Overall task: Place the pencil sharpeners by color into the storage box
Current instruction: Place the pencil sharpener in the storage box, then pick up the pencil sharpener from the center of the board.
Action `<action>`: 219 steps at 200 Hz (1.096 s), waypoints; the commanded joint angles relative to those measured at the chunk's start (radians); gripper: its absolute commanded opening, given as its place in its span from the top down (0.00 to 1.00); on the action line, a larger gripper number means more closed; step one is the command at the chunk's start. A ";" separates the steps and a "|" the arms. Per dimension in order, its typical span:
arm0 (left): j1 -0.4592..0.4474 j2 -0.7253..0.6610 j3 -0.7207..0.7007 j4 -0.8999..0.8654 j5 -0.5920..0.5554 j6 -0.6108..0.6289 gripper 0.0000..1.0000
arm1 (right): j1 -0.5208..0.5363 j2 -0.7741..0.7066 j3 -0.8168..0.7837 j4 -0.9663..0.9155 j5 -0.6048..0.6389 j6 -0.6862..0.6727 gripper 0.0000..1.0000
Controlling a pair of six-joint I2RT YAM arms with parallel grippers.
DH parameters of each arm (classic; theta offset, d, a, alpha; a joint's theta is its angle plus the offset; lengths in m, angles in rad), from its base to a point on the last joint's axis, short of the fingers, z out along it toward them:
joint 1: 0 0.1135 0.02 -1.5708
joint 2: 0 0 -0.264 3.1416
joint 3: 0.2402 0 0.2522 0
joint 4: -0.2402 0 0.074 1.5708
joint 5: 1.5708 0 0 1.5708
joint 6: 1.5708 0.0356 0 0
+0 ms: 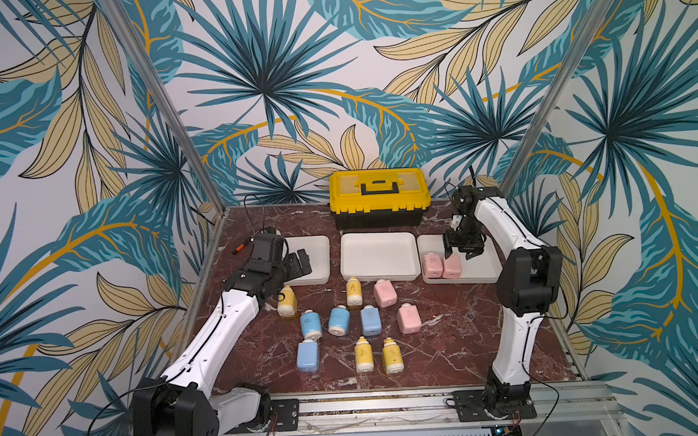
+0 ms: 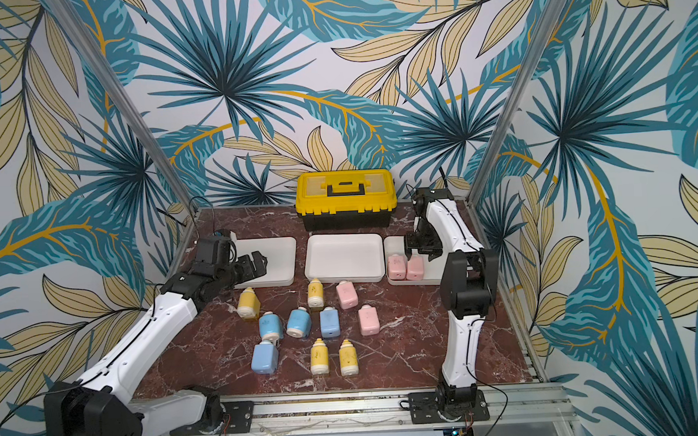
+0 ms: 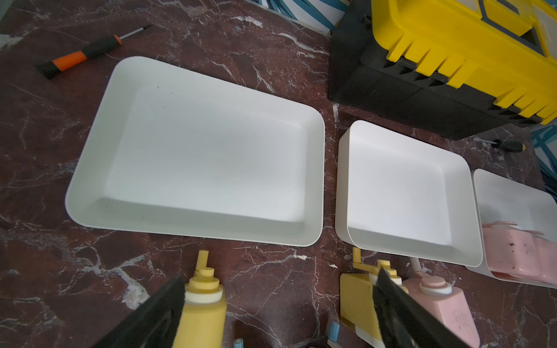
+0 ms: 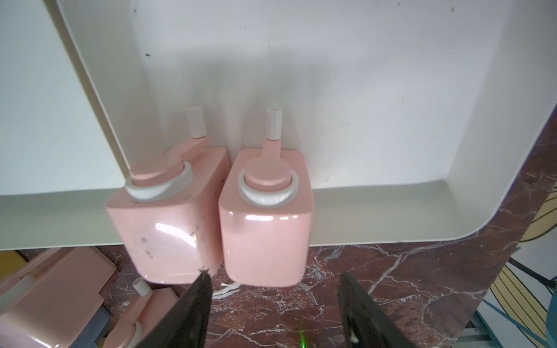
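Note:
Three white trays of the storage box stand in a row: left, middle, right. Two pink pencil sharpeners sit side by side in the right tray's near left corner, also seen close up in the right wrist view. My right gripper hovers just above them, open and empty. On the table lie several yellow, several blue and two pink sharpeners. My left gripper is open and empty, over the left tray's near edge.
A yellow-and-black toolbox stands behind the trays at the back wall. An orange-and-black screwdriver lies behind the left tray, and a small one beside the toolbox. Patterned walls with aluminium posts close in the sides.

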 commanded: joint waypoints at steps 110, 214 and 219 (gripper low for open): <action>-0.004 -0.055 0.011 0.000 -0.001 -0.021 0.01 | 0.298 -0.465 -0.299 0.044 -0.102 0.258 0.17; -0.004 -0.124 -0.039 0.000 -0.011 -0.046 0.01 | 0.566 -0.511 -0.520 0.135 -0.123 0.420 0.11; -0.003 -0.127 -0.039 0.000 -0.010 -0.046 0.01 | 0.574 -0.507 -0.531 0.142 -0.127 0.424 0.11</action>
